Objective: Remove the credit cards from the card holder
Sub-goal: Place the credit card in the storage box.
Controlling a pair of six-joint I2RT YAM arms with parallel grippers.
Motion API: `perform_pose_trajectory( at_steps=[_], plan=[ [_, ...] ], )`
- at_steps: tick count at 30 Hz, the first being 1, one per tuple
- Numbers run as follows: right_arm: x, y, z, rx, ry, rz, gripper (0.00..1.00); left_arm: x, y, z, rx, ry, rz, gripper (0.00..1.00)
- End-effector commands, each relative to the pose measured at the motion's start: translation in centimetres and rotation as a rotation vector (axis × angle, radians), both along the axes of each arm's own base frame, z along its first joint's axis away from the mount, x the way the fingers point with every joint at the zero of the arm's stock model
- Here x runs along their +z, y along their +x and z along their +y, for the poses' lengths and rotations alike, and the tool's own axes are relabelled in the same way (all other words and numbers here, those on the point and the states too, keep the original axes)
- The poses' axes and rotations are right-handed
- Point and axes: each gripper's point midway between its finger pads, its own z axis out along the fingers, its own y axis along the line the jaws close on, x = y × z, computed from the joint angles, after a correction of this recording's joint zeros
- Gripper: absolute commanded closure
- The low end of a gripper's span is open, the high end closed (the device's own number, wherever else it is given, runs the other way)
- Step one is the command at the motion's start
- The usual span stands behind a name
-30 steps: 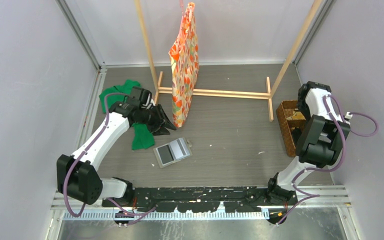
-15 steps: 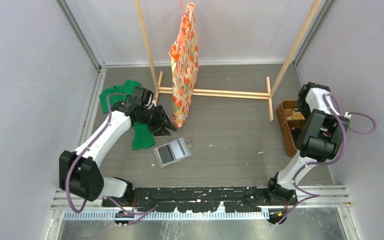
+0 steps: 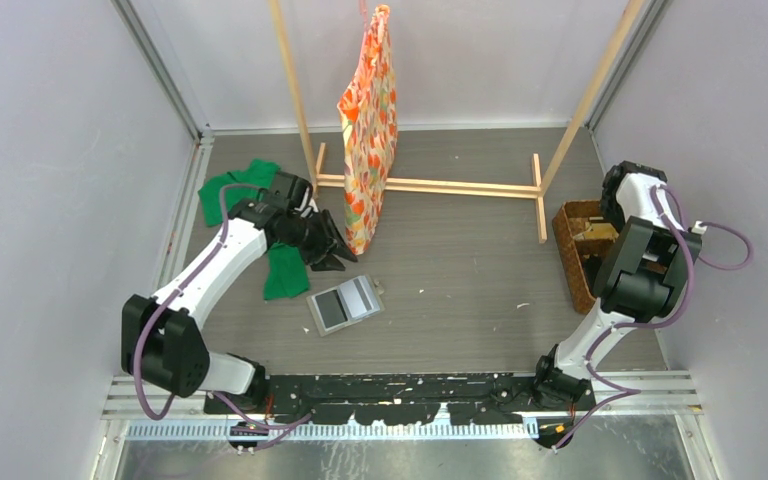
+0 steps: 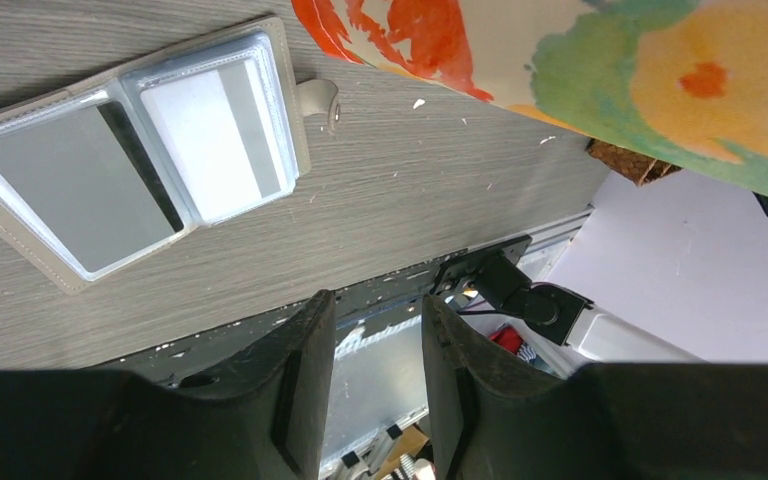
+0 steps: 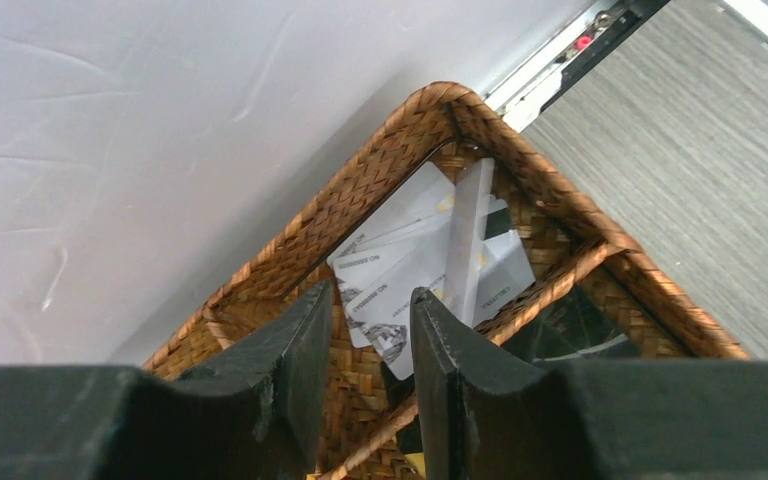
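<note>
Right fingers (image 5: 295, 365) stand parted over the basket (image 5: 360, 195); left fingers (image 4: 300, 385) stay parted, empty, near the card holder (image 4: 130, 170).

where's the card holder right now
In the top view the card holder lies open on the table, left of centre, just nearer than the left gripper and right of the green cloth.

The left arm (image 3: 210, 275) stretches forward from its base, forearm angled inward toward the middle, wrist bent so the left tool (image 4: 377, 300) points down at a slant. Its jaws are parted with a narrow gap and nothing between them. The right arm (image 3: 650, 270) is folded tight at the far right, elbow raised, wrist tipped down. The right tool (image 5: 368, 300) has its jaws parted, nothing clamped.
</note>
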Motion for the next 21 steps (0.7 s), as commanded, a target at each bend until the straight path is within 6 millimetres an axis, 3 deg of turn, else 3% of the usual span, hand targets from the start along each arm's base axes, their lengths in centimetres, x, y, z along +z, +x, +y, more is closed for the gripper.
perform_pose_trajectory(
  at_steps=[1,9,13,15,18,20,21],
  plan=[
    [1.2,1.3,-1.5,-0.111,-0.139,-0.201,0.60,1.2,0.6,-0.9,-0.028,-0.027,-0.040,0.62],
    [2.4,3.2,-0.9,0.106,-0.123,-0.232,0.60,1.0,0.7,-1.6,-0.047,-0.034,-0.043,0.62],
    [6.3,4.0,0.4,0.293,-0.274,-0.194,0.50,1.8,0.6,-1.4,-0.070,-0.028,-0.090,0.59],
    [7.5,5.0,1.3,0.420,-0.265,-0.157,0.44,2.3,0.6,-0.7,-0.064,0.000,-0.127,0.58],
    [8.8,8.7,4.3,0.786,-0.219,-0.128,0.39,2.5,0.4,0.5,-0.045,0.060,-0.160,0.61],
    [9.5,10.7,8.2,1.039,-0.297,-0.135,0.38,2.2,0.3,1.8,0.001,0.118,-0.174,0.64],
    [11.0,11.6,10.4,1.151,-0.374,-0.148,0.37,2.3,0.2,2.4,0.021,0.138,-0.195,0.65]
  ],
)
